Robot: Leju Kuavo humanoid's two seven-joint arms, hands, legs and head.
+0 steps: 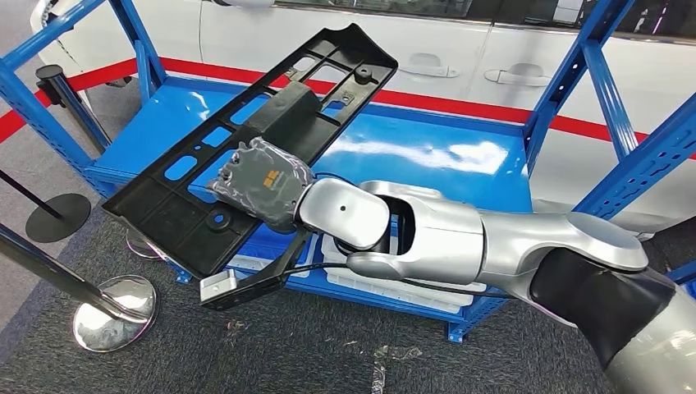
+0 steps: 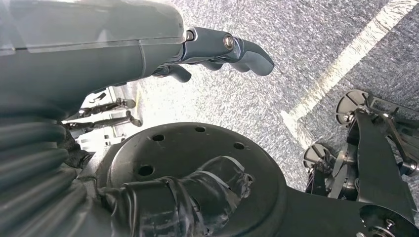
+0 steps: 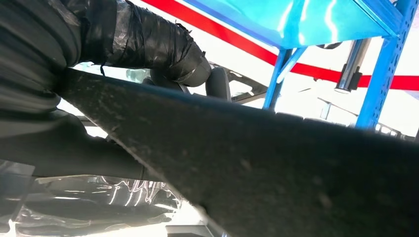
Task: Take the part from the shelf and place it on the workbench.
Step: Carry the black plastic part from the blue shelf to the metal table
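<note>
Right robot hand (image 1: 261,182) clamps the near edge of the long black part (image 1: 263,131), holding it tilted above the blue shelf (image 1: 427,156). Left robot hand (image 2: 217,49) hangs over grey carpet (image 2: 296,59), fingers loosely apart, holding nothing.

Held tilted above the shelf (image 1: 427,156), the part (image 1: 246,139), near end jutting out past the shelf's front edge, far end raised toward the back. Gripping the part's near edge from the right, the right hand (image 1: 263,185), sitting on top of the panel. Standing on the floor left of the shelf, two stanchion bases (image 1: 115,310). Running behind the shelf, a car body (image 1: 460,49). Hanging over the floor, the left hand (image 2: 217,49).
</note>
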